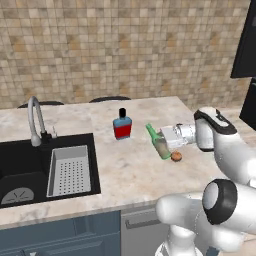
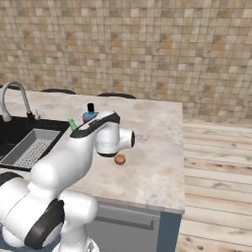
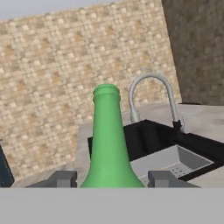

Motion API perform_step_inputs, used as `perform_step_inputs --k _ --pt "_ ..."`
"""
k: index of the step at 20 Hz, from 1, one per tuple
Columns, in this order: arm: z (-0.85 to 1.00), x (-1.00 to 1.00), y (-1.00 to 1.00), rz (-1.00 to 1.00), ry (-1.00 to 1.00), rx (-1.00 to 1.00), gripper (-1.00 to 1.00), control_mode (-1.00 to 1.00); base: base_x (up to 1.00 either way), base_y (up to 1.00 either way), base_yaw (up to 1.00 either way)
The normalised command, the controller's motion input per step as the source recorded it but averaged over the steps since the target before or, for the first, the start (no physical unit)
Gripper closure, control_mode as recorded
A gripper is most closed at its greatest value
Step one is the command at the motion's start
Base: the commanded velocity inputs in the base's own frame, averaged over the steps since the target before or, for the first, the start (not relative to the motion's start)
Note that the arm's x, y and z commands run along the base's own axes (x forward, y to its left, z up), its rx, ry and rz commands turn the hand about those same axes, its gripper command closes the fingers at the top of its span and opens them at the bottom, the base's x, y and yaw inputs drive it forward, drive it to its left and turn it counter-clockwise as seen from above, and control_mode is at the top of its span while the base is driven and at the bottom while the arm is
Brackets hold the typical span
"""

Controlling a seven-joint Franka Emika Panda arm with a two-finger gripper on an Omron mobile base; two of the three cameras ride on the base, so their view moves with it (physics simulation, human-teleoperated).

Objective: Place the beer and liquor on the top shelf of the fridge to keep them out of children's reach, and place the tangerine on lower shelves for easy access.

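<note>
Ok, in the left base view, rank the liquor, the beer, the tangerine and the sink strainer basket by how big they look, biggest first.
1. Strainer basket, clearly the largest.
2. and 3. Liquor and beer: too close to rank, since the beer is tilted and the gripper partly hides it.
4. Tangerine, smallest.

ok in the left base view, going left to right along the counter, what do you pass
faucet → strainer basket in the sink → liquor → beer, tilted, at the gripper → tangerine
</note>
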Motion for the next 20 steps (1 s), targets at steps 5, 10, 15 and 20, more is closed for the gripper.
perform_step_inputs --k 5,10,15,20 --pt "1.00 -0.60 0.00 -0.44 0.13 -0.09 1.00 -1.00 0.00 0.00 0.00" --pt "0.83 -0.63 0.00 -0.56 0.00 -0.06 1.00 -1.00 0.00 0.00 0.00" --pt "0.50 -0.59 0.00 -0.68 0.00 -0.09 1.00 -1.00 0.00 0.00 0.00" --pt "0.69 -0.47 0.00 -0.50 0.09 -0.18 1.00 -1.00 0.00 0.00 0.00"
